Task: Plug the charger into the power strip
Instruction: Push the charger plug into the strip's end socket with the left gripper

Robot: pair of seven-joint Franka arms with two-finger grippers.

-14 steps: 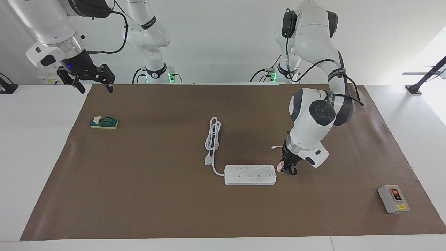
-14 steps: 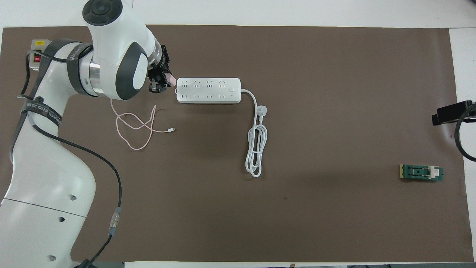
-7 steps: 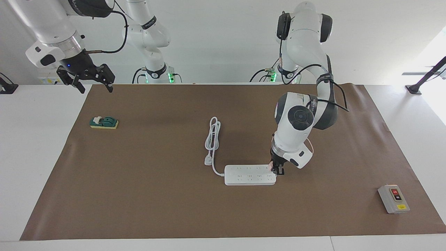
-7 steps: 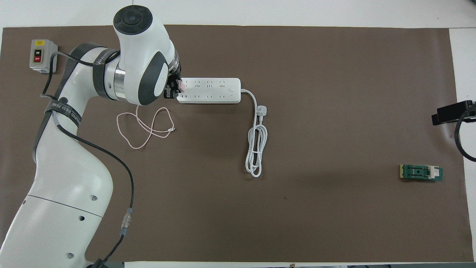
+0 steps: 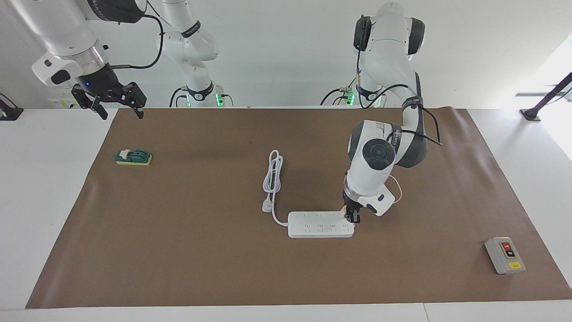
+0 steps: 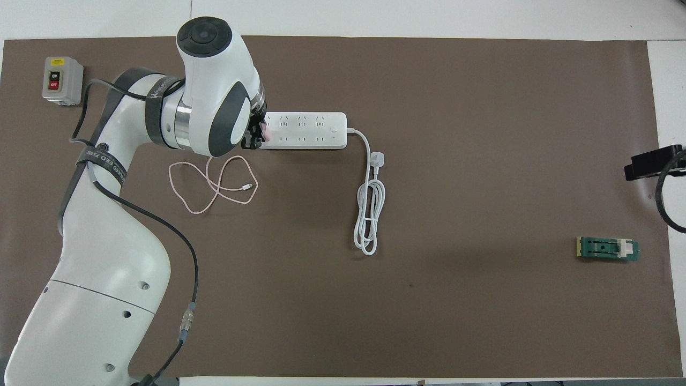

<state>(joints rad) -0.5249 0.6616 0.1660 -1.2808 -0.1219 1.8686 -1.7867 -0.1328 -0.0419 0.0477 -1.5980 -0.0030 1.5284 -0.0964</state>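
Charger (image 6: 264, 128) sat clamped in the left gripper (image 5: 352, 218), right over the power strip (image 5: 320, 225) at the end of the strip toward the left arm's end of the table; only a sliver of pink showed between the fingers in both views. Couldn't tell whether the prongs were in a socket or just above it. Its thin pink cable (image 6: 214, 182) lay in loose loops on the brown mat (image 5: 201, 250), nearer the robots than the strip, connector end resting free inside a loop. Power strip lay flat, long axis running between the 2 arms' ends of the table, 2 rows of outlets facing up. Its thick white cord (image 6: 368, 214) left the strip's end toward the right arm, with the round white plug (image 5: 267, 206) just beside that end and the rest coiled in a narrow bundle nearer the robots. Grey switch box (image 5: 505, 255) with red and black buttons sat well apart from the strip, toward the left arm's end. Green and yellow block (image 5: 133, 157) sat well apart from the strip toward the right arm's end. Right gripper (image 5: 117, 103) waited in the air with fingers spread, holding nothing, over the mat's edge at the right arm's end, well apart from the strip.
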